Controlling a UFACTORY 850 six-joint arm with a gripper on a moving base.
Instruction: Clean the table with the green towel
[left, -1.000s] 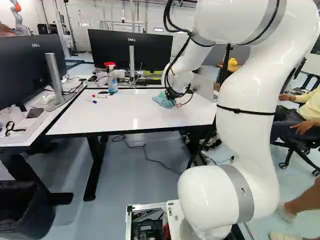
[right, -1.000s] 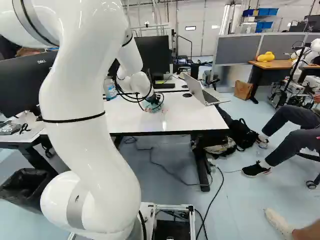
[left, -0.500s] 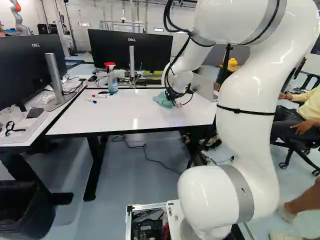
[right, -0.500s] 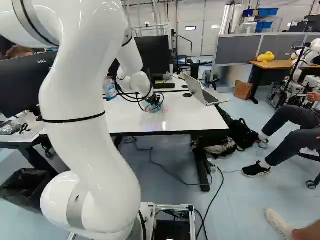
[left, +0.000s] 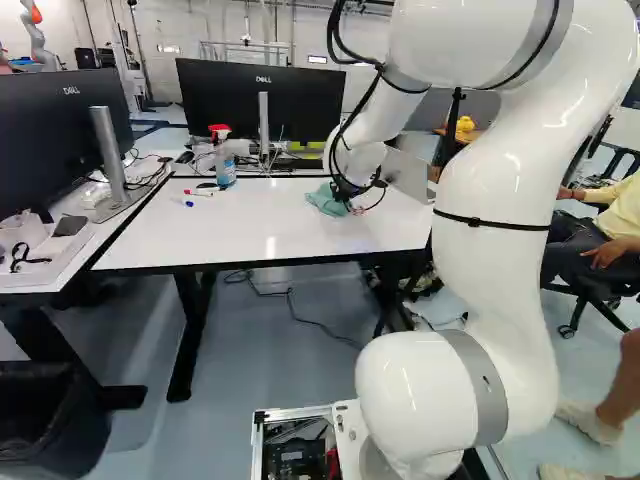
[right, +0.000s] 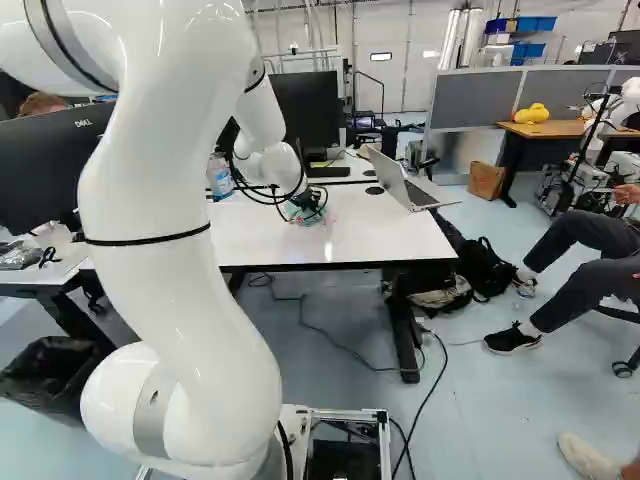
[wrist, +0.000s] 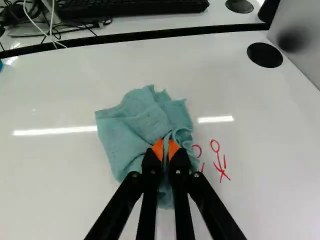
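At the far part of the white table (left: 230, 225), my gripper (left: 348, 196) points down at the green towel (left: 326, 200). In the wrist view the gripper (wrist: 166, 149) is shut on the bunched towel (wrist: 145, 117), a fold of cloth pinched between its orange pads; the rest spreads out ahead of and beside the fingers, against the tabletop. Red marker writing (wrist: 220, 162) shows on the table just beside the towel, partly covered by it.
A spray bottle (left: 223, 157), a red marker (left: 199, 192) and a blue marker (left: 183, 202) are on the table. An open laptop (right: 405, 185) stands to the towel's right. Monitors (left: 260, 100) stand behind and at the left. Another robot (right: 610, 115) stands farther off.
The arm, gripper and towel show no clear movement. At the right of the base views, a person's leg and shoe have shifted.
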